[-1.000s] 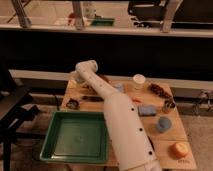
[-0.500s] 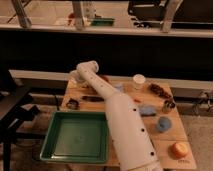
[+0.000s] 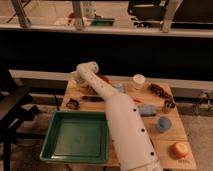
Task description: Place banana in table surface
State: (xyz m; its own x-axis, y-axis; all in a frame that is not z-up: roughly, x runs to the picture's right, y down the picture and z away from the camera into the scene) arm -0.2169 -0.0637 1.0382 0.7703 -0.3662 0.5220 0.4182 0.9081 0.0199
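Observation:
My white arm (image 3: 122,125) rises from the bottom middle and reaches to the back left of the light tan table surface (image 3: 150,97). The gripper (image 3: 78,80) is at the arm's far end, low over the table's back left corner and mostly hidden behind the white wrist. The banana is hidden from this view; I cannot tell whether it lies under the wrist or sits in the gripper.
A green tray (image 3: 77,136) overhangs the front left of the table. A white cup (image 3: 138,81) stands at the back. Blue pieces (image 3: 147,110) (image 3: 163,124), an orange piece (image 3: 179,149), a small can (image 3: 169,106) and dark items (image 3: 73,104) lie scattered about. A dark wall runs behind.

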